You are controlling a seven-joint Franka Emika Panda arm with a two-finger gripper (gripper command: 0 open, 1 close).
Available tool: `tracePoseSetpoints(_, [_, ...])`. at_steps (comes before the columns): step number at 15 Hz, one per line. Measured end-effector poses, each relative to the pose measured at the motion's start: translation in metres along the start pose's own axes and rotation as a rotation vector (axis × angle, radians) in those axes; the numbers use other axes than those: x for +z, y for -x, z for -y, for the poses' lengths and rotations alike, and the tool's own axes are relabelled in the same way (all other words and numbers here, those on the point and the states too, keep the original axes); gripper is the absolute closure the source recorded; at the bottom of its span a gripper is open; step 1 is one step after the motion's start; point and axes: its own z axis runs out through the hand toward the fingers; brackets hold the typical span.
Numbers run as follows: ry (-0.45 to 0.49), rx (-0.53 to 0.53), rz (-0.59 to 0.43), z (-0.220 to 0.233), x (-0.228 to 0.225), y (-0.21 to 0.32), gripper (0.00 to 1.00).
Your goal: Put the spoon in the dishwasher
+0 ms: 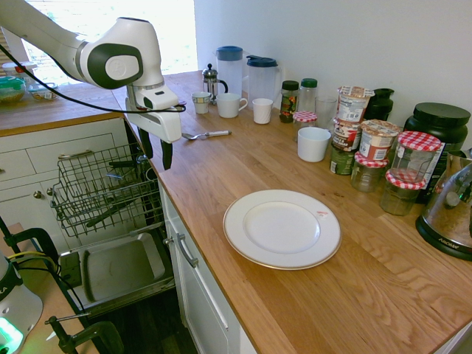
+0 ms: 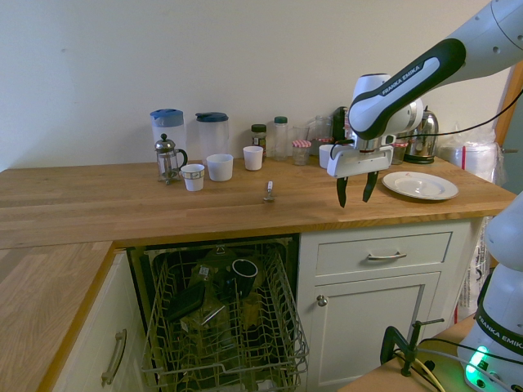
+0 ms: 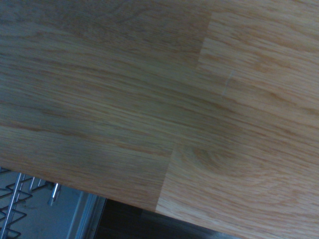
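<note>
First exterior: gripper [image 1: 156,151] released, empty, above the counter [image 1: 310,295] front edge; spoon [image 1: 206,135] just beyond it, mugs [image 1: 230,105] behind.
Second exterior: spoon [image 2: 268,192] well apart from gripper [image 2: 355,190]; dishwasher rack [image 2: 221,327] pulled out below.
Wrist: bare wood, counter edge, rack corner [image 3: 20,199].

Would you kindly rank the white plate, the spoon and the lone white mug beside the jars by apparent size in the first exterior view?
1. white plate, nearest the camera, which enlarges it.
2. white mug.
3. spoon, thinnest and farther off.
</note>
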Motion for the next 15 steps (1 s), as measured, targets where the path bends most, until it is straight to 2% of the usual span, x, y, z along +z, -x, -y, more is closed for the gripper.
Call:
tracePoseSetpoints(3, [-0.007, 0.011, -0.006, 0.002, -0.001, -0.001, 0.0])
tracePoseSetpoints(6, [-0.05, 0.117, -0.024, 0.026, -0.02, -0.01, 0.0])
tracePoseSetpoints(10, [-0.091, 0.287, -0.029, 0.107, -0.05, -0.022, 0.0])
tracePoseSetpoints(12, [-0.098, 0.362, -0.055, 0.148, -0.052, -0.034, 0.0])
tracePoseSetpoints(15, [-0.099, 0.417, -0.08, 0.205, -0.036, -0.047, 0.0])
